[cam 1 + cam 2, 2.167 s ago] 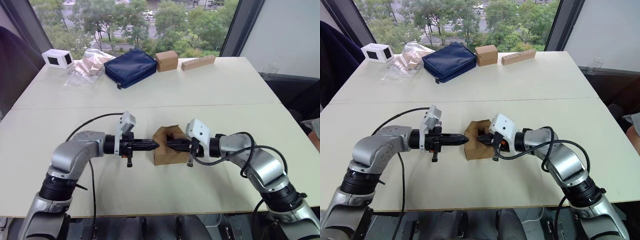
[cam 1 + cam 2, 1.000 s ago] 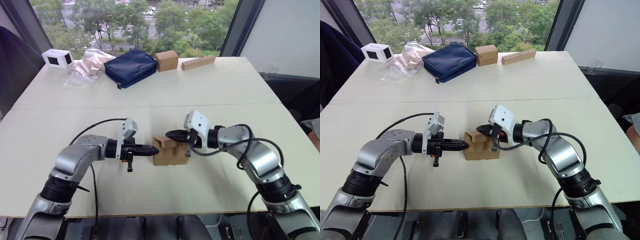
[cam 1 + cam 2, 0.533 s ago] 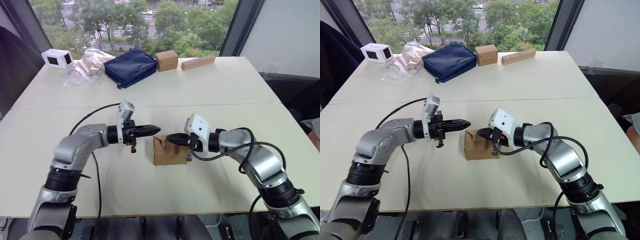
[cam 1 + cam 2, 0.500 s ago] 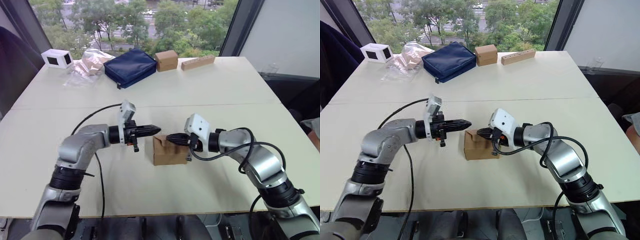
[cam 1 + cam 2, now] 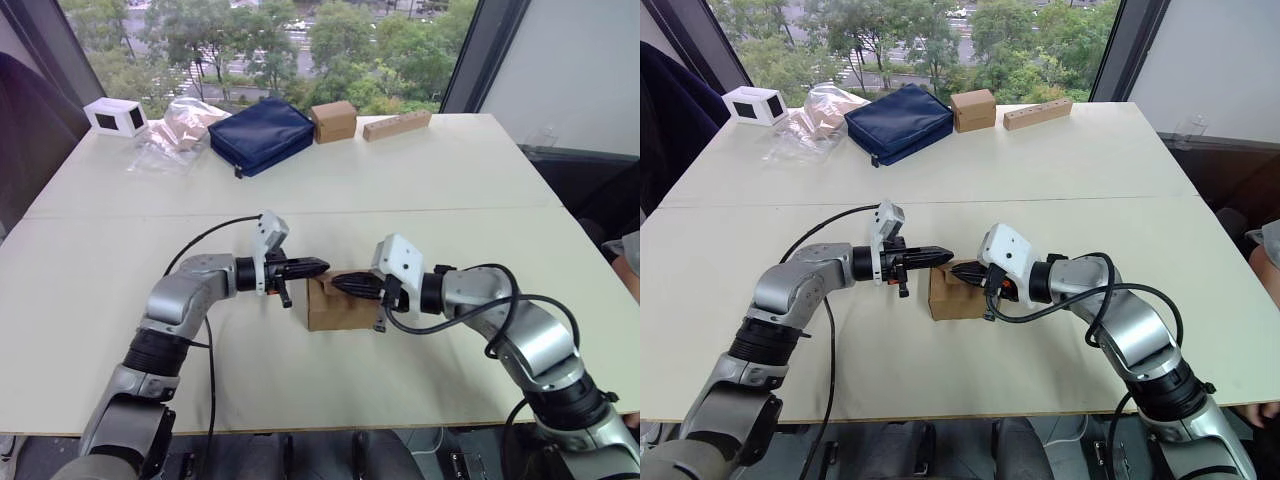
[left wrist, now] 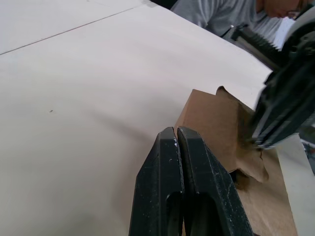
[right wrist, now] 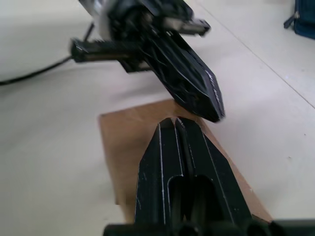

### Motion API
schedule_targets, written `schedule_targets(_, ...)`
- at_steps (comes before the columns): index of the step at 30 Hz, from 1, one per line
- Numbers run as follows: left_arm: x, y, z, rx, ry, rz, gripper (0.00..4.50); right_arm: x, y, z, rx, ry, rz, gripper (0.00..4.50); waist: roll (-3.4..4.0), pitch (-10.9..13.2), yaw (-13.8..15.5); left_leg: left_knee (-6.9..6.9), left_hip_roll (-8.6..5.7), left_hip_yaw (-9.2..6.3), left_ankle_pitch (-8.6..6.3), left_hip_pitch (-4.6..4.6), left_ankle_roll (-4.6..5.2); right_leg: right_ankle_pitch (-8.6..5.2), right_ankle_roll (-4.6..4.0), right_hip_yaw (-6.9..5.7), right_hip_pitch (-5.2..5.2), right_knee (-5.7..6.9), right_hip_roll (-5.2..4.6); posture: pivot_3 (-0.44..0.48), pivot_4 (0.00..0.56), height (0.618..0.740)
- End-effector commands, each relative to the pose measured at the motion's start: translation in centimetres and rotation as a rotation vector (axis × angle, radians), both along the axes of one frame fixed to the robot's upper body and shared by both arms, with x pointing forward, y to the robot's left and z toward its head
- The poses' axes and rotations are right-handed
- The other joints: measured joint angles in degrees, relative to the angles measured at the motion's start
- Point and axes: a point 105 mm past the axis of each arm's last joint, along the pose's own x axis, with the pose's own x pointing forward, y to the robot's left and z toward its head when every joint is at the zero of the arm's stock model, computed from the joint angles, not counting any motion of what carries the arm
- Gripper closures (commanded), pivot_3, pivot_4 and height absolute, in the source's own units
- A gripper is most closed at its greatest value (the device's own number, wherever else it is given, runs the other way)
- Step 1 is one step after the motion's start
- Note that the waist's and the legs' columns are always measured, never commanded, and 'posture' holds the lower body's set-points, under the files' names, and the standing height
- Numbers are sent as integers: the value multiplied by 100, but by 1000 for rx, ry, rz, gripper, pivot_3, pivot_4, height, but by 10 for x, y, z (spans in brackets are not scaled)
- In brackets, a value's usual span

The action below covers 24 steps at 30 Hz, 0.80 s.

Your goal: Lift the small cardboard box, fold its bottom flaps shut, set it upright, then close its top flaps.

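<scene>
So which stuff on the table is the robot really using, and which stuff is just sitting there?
Using:
- the small cardboard box, on the table between the two hands
- the left hand, shut, at the box's top
- the right hand, shut, over the box's top

Just sitting at the far edge:
- white box
- plastic bag
- blue pouch
- brown cube carton
- long tan block

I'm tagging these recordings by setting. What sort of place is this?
Probably an upper-floor office or lab room: a large pale table stands at a window overlooking treetops and a road, with a navy pouch and a cube-shaped carton along its far edge.
</scene>
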Motion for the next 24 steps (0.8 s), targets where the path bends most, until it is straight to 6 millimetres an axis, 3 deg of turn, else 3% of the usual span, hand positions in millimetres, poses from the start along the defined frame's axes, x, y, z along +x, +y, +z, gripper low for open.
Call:
schedule_targets(1, -1, -2, 10, -18, -19, -6, 4451, -7, 1, 4, -14, -29, 19, 4500, 0, 0, -6, 0, 0, 1, 0, 0, 0, 0, 0, 0, 0, -1, 0, 0, 150, 740)
schedule_targets(24, -5, -2, 15, -20, 0, -21, 4451, 11, -5, -18, -132, -82, -46, 4500, 0, 0, -5, 0, 1, 1, 0, 1, 0, 0, 0, 0, 2, 0, 2, 0, 150, 740)
